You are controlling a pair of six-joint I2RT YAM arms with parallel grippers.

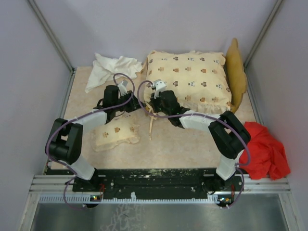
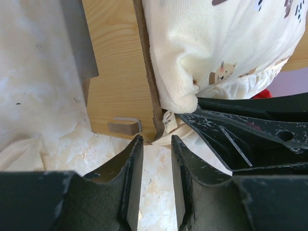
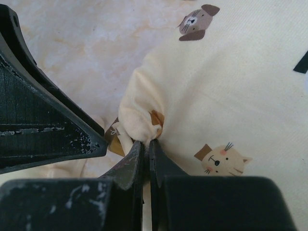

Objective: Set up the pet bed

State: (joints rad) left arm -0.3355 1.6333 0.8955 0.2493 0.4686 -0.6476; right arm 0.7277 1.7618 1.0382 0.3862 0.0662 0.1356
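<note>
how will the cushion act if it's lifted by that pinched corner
Probably floppy: the cushion bunches into folds where the right gripper pinches its corner, so it would likely sag and hang. It looks puffy, so it is likely light for its size. Only a thin fold is gripped, so it might slip out.

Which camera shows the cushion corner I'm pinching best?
Right wrist: the cushion corner sits close up, pinched between the right fingers. Left wrist shows it from the side, beside the wooden frame. From the top, the right arm covers that corner.
</note>
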